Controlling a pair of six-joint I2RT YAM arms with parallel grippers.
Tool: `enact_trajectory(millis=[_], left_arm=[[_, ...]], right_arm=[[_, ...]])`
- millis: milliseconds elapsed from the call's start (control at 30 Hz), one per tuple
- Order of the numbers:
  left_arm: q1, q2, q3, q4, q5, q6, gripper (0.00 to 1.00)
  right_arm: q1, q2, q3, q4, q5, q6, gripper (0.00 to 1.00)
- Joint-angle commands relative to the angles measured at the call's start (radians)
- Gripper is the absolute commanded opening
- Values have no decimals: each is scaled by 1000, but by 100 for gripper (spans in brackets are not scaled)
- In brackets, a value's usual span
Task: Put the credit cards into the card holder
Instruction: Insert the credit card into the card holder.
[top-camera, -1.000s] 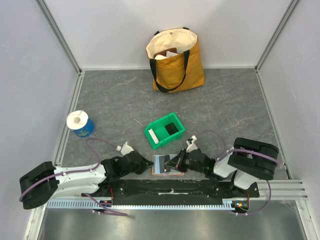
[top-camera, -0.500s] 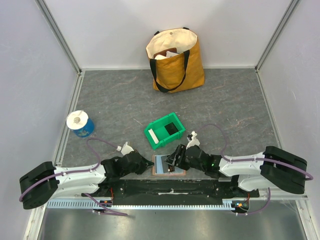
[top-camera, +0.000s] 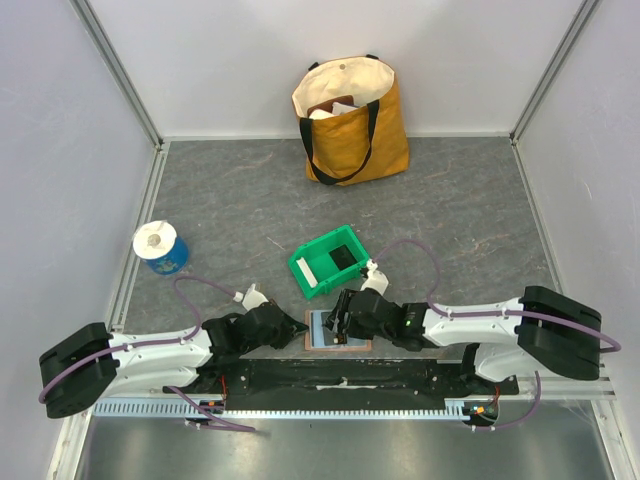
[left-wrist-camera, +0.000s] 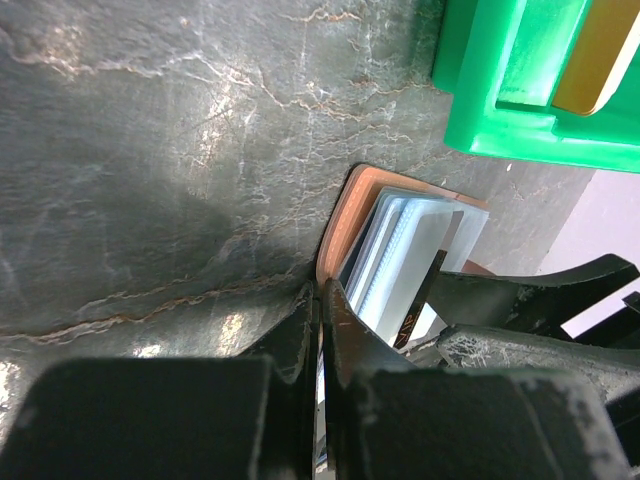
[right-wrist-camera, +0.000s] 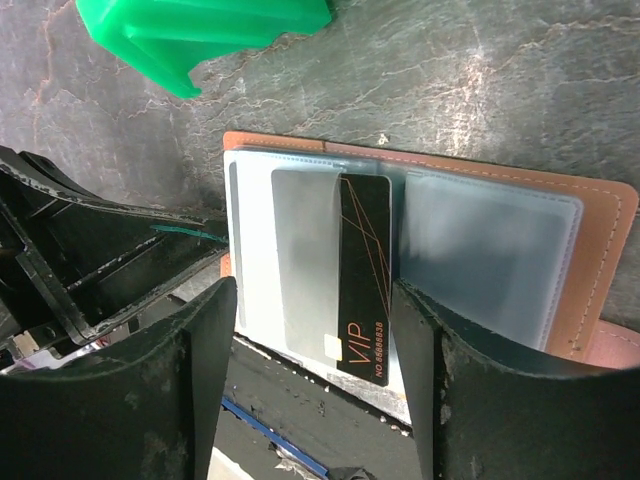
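Card holder (right-wrist-camera: 500, 240): flat terracotta-brown wallet with stitched edges, lying open on the table between the two grippers; clear, slightly frosted plastic sleeves over a pale blue-grey lining.
Black card (right-wrist-camera: 362, 270): thin glossy rectangle with fine gold lines and "VIP" print, partly tucked into a sleeve at the middle of the holder, one end sticking out.
Right gripper (right-wrist-camera: 315, 330): matte black fingers spread wide, one on each side of the black card, the right one against its edge.
Left gripper (left-wrist-camera: 322, 300): scuffed black fingers pressed close together, pinching the holder's edge at the middle of its left side.
Green bin (top-camera: 330, 262): bright moulded plastic with compartments, just beyond the holder; a white flat piece (top-camera: 308, 270) lies in it.
Table (top-camera: 250, 200): dark grey slate-look surface with pale and rusty veins.
Room: plain pale walls (top-camera: 200, 60), aluminium corner posts.
Tote bag (top-camera: 350, 130): mustard and cream canvas with black handles, standing at the far wall.
Blue roll (top-camera: 160, 247): white-topped cylinder near the left edge.
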Motion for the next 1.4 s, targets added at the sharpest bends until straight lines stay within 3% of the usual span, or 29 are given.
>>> enact_trajectory(millis=[0,300,567,733,1033,1100,1300,1367], left_arm=[[-5,19,-29,-131,-1,26,2],[-3,16,-36,-129,-4,23,2],[-5,19,-36,-126,-4,20,2],[-3,21,-36,-125,-4,20,2],[-5,30,-36,-118,-4,20,2],[-5,30,-36,-118,-4,20,2],[-5,30,-37,-117,-6,20,2],[-6,28,-37,-117,-6,20,2]], right_arm=[[22,33,33,-197,83,-34,72],[65,64,89,-172,72,-82,71],[91,125,180,-175,57,-128,62],[94,145,215,-182,64,-151,40],[96,93,188,-97,54,-171,22],[96,78,175,-97,55,-177,8],[94,82,175,-97,52,-180,9],[94,84,178,-97,57,-180,20]])
